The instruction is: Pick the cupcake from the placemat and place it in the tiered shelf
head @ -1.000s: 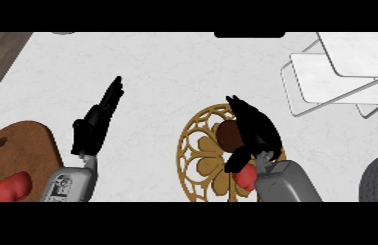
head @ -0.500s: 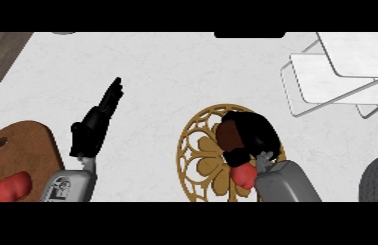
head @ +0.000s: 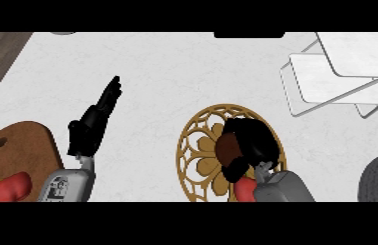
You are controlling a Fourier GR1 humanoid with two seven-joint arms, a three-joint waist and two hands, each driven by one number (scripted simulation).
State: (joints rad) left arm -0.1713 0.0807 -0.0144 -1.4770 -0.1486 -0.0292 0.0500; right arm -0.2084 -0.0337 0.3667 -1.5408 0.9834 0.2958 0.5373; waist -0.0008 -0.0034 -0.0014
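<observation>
Head view: right hand (head: 255, 139) curls round cupcake (head: 227, 151) on placemat (head: 193, 151) — gripping to lift it toward the far-right shelf (head: 325, 84); left hand (head: 92, 125) rests open.

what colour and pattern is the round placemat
Golden tan, with an openwork floral lattice; the placemat shows best in the head view.

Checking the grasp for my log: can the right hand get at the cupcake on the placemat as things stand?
Likely yes: the right hand sits over the cupcake on the placemat, fingers curled round it, with nothing in between. The left hand rests open, well aside.
</observation>
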